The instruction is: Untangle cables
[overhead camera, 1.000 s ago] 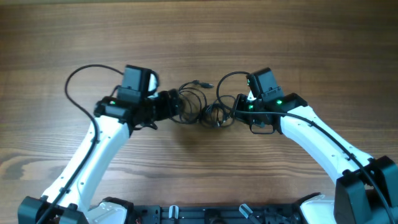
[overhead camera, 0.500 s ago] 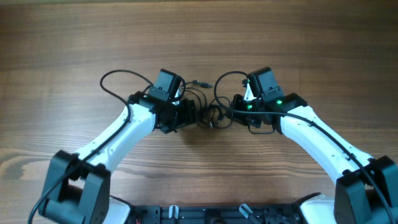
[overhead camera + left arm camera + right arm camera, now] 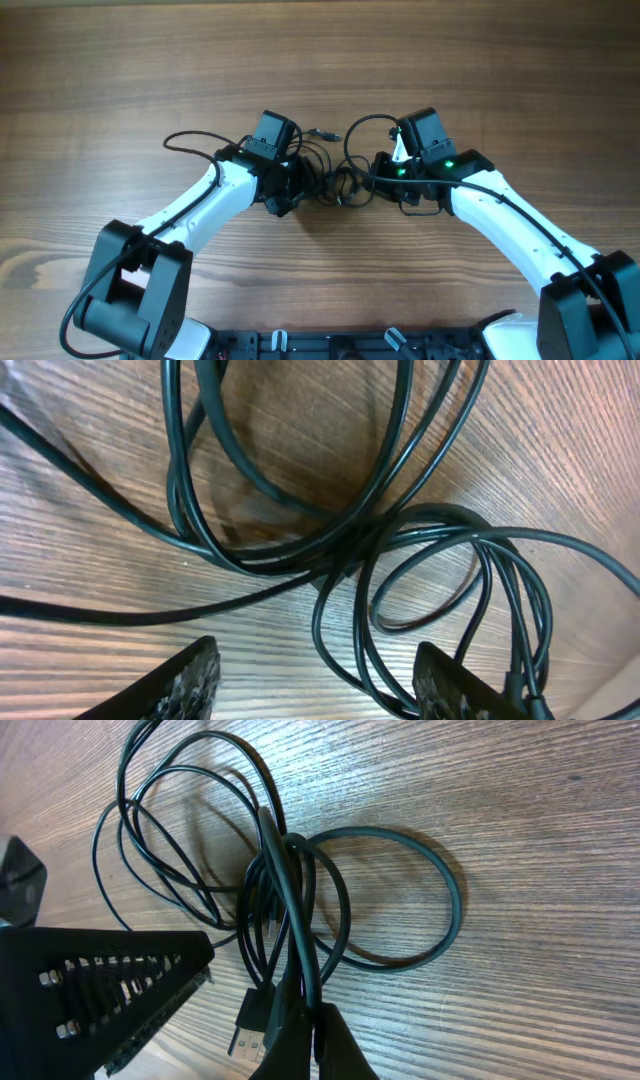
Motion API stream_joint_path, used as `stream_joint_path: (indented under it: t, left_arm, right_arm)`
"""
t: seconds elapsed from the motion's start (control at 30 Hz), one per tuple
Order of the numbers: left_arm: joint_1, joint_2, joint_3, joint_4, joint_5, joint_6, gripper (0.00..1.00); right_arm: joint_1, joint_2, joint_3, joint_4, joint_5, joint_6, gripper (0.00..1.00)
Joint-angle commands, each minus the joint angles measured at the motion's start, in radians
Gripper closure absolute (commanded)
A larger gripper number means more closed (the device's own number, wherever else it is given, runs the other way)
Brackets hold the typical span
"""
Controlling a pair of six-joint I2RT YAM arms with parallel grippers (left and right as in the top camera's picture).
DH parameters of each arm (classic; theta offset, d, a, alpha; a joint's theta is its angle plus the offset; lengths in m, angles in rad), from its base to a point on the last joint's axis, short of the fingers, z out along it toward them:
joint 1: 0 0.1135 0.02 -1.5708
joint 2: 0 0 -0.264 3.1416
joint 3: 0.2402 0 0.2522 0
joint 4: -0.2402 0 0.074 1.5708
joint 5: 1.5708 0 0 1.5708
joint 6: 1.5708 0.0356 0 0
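Overhead: fixed above table [image 3: 120, 60], faces straight down, far, takes in both arms. Left wrist: very near table, faces down past left gripper [image 3: 315, 665]. Right wrist: near, tilted down past right gripper [image 3: 310, 1045]. All three share cables [image 3: 335, 180].

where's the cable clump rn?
In the overhead view the cables lie centre frame between the arms, with the left gripper at their left edge and the right gripper shut on their right end.

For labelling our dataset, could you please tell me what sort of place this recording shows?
Probably a robotics lab bench: a wooden table, a white left arm and right arm based at its near edge, and tangled black cables between them.
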Motion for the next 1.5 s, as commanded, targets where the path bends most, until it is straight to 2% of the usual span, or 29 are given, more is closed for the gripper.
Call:
stream_joint_path:
  t: [0.0,0.5,0.87,0.93,0.97,1.07,1.1,1.2,1.4,1.47]
  left_arm:
    - [-0.007,0.010,0.005,0.003,0.017,-0.095,0.37]
    - [-0.100,0.010,0.004,0.021,-0.097,-0.127,0.39]
    - [-0.142,0.060,-0.003,0.022,-0.103,-0.154,0.41]
    - [-0.146,0.072,-0.003,0.021,-0.103,-0.154,0.46]
    - [-0.147,0.074,-0.003,0.021,-0.103,-0.153,0.54]
    - [-0.146,0.074,-0.003,0.021,-0.103,-0.153,0.93]
    - [-0.142,0.074,-0.003,0.021,-0.103,-0.149,0.96]
    - [-0.127,0.069,-0.003,0.003,-0.103,-0.148,0.96]
    - [-0.075,-0.015,-0.003,-0.040,-0.103,-0.008,0.96]
    - [-0.051,-0.072,-0.003,-0.049,-0.103,0.057,0.96]
  right_arm:
    - [-0.004,0.014,0.002,-0.001,-0.017,0.004,0.96]
    - [-0.004,0.014,0.002,-0.003,-0.017,0.004,0.96]
    - [-0.004,0.014,0.002,-0.006,-0.017,0.005,0.96]
    - [-0.004,0.014,0.002,-0.008,-0.017,0.004,0.96]
    - [-0.004,0.014,0.002,-0.008,-0.017,0.004,0.96]
    - [-0.004,0.014,0.002,-0.008,-0.017,0.004,0.96]
    - [-0.004,0.014,0.002,-0.008,-0.017,0.004,0.96]
    - [-0.004,0.014,0.002,-0.008,-0.016,0.004,0.96]
    - [-0.004,0.014,0.002,-0.036,0.082,0.018,0.96]
    - [-0.004,0.014,0.002,-0.064,0.170,0.083,0.96]
